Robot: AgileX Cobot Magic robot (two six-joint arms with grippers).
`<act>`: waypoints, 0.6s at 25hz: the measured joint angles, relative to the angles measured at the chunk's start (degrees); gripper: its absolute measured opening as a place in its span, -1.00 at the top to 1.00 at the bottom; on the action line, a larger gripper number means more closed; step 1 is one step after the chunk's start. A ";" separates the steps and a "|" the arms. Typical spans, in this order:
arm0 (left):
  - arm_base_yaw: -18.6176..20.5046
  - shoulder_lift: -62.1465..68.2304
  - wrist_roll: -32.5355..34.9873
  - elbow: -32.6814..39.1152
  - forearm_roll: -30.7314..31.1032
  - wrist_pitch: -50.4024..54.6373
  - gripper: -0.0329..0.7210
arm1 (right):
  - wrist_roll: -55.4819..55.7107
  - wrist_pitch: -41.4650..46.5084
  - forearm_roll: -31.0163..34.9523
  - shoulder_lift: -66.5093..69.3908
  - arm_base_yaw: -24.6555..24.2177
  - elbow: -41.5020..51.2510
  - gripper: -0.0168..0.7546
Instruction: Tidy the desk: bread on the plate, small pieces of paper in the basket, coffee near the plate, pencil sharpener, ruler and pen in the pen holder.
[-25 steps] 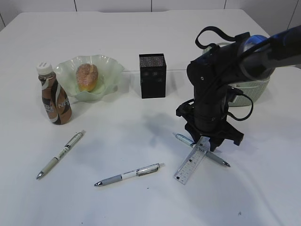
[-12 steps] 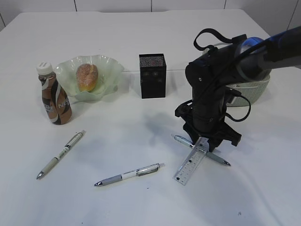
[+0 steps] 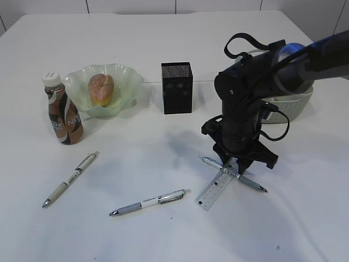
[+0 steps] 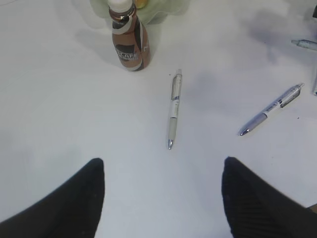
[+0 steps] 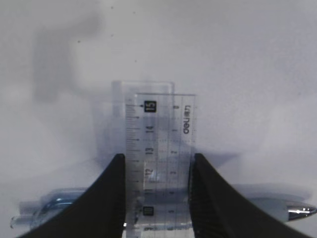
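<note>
My right gripper [image 3: 235, 164] is shut on the far end of a clear ruler [image 3: 214, 191], its fingers pressing both long edges in the right wrist view [image 5: 157, 163]. The ruler [image 5: 163, 129] slants down to the table across a clear-blue pen [image 3: 248, 183]. Two more pens [image 3: 71, 178] [image 3: 150, 202] lie at the front left. The black pen holder [image 3: 176, 87] stands mid-table. The bread [image 3: 101, 89] sits on the green plate [image 3: 128, 76], with the coffee bottle [image 3: 64, 112] beside it. My left gripper [image 4: 163, 168] is open above bare table, near a pen [image 4: 174, 109]. No sharpener or paper shows.
A pale basket [image 3: 297, 101] stands behind my right arm at the right. The left wrist view also shows the coffee bottle [image 4: 130, 39] and the second pen [image 4: 271, 109].
My right gripper has shifted slightly left, and the ruler in it has swung left and lies lower over the pen. Nothing else has moved.
</note>
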 joint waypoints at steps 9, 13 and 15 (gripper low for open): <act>0.00 0.00 0.00 0.00 0.00 -0.08 -0.47 | -0.25 0.76 0.20 0.24 0.00 -0.93 0.20; 0.00 0.00 0.00 0.00 0.00 -0.12 -0.47 | -5.32 3.38 0.40 1.22 0.00 -4.81 0.20; 0.00 0.00 0.00 0.00 0.00 -0.12 -0.47 | -6.86 4.06 0.40 1.22 0.00 -5.57 0.20</act>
